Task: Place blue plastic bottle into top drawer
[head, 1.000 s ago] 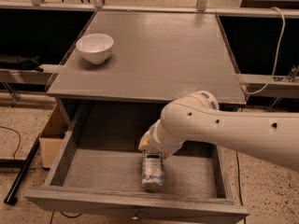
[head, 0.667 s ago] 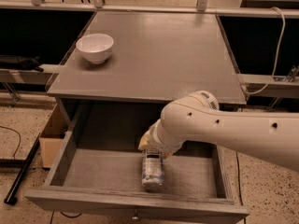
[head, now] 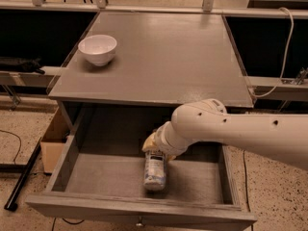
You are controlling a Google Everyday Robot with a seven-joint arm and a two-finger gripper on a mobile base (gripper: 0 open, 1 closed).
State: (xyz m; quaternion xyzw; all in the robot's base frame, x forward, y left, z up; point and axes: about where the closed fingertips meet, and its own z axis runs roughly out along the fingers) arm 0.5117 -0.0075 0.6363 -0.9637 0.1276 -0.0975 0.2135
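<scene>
The top drawer (head: 96, 174) stands pulled wide out under the grey tabletop, its knob (head: 139, 222) at the bottom edge of the view. The blue plastic bottle (head: 155, 173) lies on the drawer floor near the middle, lengthwise towards the front panel. My gripper (head: 153, 145) reaches down into the drawer from the right, right at the bottle's far end, with the white arm (head: 231, 129) covering most of it. The grip itself is hidden behind the wrist.
A white round bowl (head: 97, 48) sits at the back left of the tabletop (head: 163, 57). A cardboard box (head: 53, 141) stands on the floor left of the drawer, beside a dark pole (head: 24, 177). A cable (head: 284, 57) hangs at the right.
</scene>
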